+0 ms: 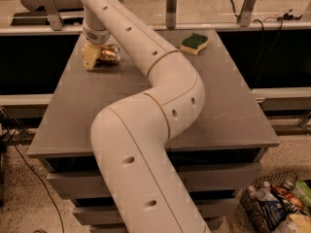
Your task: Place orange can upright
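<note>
The orange can point(110, 54) is a shiny copper-and-silver drink can lying on its side at the far left of the grey table point(214, 106). My gripper point(95, 55) comes down from the cream arm right over the can's left end, and its cream tip touches or nearly touches the can. The tip hides part of the can.
A green and yellow sponge point(195, 42) lies at the far right of the table. A rail with metal posts point(171, 6) runs behind the table. A wire basket of bottles point(277, 205) stands on the floor at the lower right.
</note>
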Available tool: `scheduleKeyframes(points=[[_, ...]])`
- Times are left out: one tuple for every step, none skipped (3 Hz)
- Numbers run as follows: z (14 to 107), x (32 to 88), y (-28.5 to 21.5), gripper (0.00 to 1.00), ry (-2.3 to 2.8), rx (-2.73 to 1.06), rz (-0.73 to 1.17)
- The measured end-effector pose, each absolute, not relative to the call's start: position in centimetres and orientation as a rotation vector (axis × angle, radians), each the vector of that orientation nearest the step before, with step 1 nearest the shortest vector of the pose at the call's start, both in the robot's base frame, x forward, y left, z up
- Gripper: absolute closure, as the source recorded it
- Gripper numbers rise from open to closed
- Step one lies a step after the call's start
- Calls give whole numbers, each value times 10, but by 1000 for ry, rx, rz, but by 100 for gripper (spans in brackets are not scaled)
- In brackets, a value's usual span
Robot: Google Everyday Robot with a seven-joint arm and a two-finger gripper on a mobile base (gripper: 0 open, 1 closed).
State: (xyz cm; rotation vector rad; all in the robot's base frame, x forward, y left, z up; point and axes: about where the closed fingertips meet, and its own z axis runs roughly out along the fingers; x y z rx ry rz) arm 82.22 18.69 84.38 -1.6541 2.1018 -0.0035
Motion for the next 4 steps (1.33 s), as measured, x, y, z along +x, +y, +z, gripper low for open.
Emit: scheduleKeyframes(points=[[846, 823, 185, 62, 2099, -1649, -1], [866, 823, 181, 87, 2061, -1617, 23], [901, 820, 169, 100, 1996, -1559, 76], [941, 808, 141, 100, 1920, -1470, 162]])
